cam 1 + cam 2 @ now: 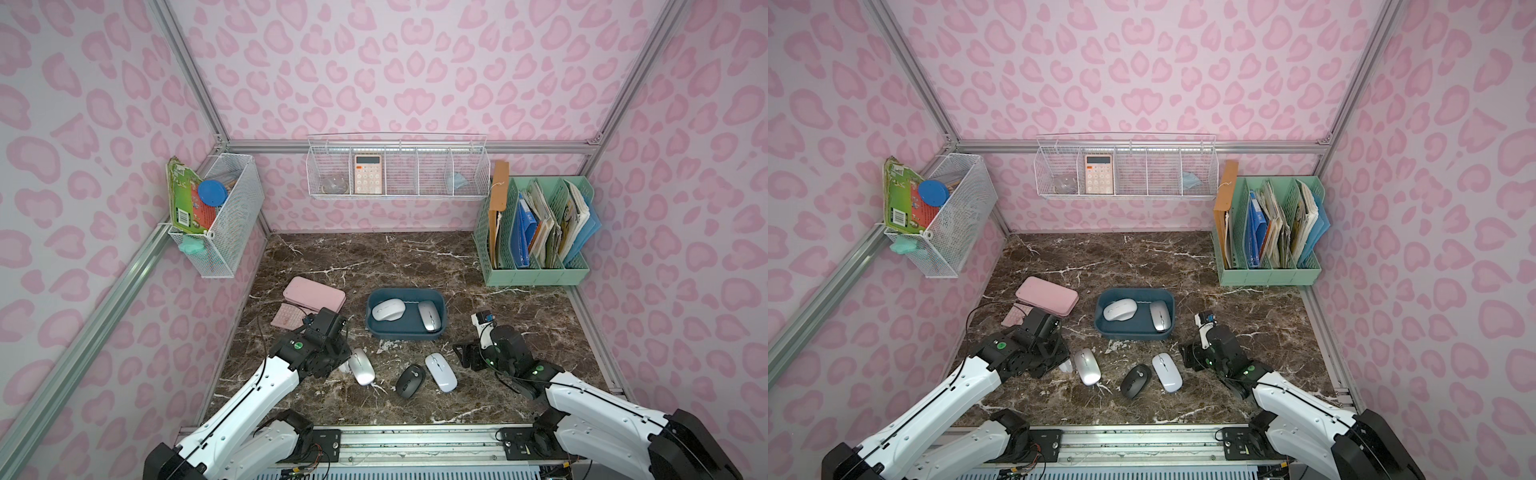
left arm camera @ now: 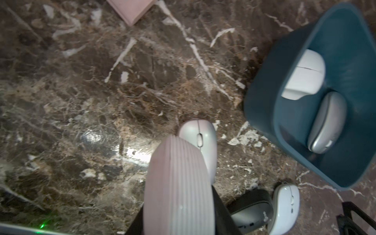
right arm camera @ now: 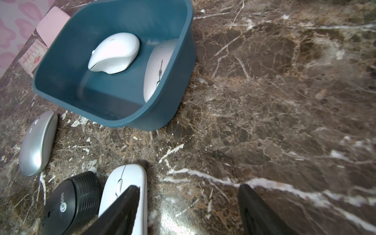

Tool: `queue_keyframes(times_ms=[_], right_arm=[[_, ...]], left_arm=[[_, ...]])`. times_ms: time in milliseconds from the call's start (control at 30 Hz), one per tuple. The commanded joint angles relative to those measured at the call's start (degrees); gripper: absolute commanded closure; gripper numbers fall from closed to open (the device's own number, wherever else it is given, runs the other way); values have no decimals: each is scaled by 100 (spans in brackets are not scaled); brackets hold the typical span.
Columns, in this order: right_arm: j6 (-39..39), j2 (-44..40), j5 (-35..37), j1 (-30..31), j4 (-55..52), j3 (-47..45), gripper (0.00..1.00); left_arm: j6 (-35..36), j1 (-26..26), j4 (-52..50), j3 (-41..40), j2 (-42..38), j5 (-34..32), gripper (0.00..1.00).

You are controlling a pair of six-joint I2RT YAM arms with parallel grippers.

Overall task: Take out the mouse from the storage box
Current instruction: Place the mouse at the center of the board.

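Dark blue plastic storage box [image 1: 401, 333] mid-tabletop [image 1: 374, 257]: white sculpted mouse [image 1: 388, 309] at its 9 o'clock, silver flat mouse [image 1: 429, 316] hugging the 3 o'clock wall, so a tight grab. Outside, 6–7 o'clock: second silver mouse [image 1: 361, 366], black round mouse [image 1: 410, 380], white slim mouse [image 1: 441, 372]. Left end effector [image 1: 345, 367] closed around a pale ribbed mouse beside the second silver mouse; right end effector [image 3: 188, 188] spread, empty.

Glossy marble-look table [image 1: 415, 257], matt blue plastic storage box [image 1: 395, 333].
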Motion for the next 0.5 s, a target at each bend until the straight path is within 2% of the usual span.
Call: queue_keyframes(times_ms=[0,167,333,467], right_arm=[[12,20,33,1,36,47,20],[73,-24,12,22,6,18,20],[90,-66,23,23,-75,60,20],[92,-128,22,28,-110,14,20]], left_arm=[[-144,193,-78,-248,-79,12,74],[-166,526,192,-578,105,133,74],[-99,562,1025,-894,437,345,74],[279,566,1236,-831,757,570,73]])
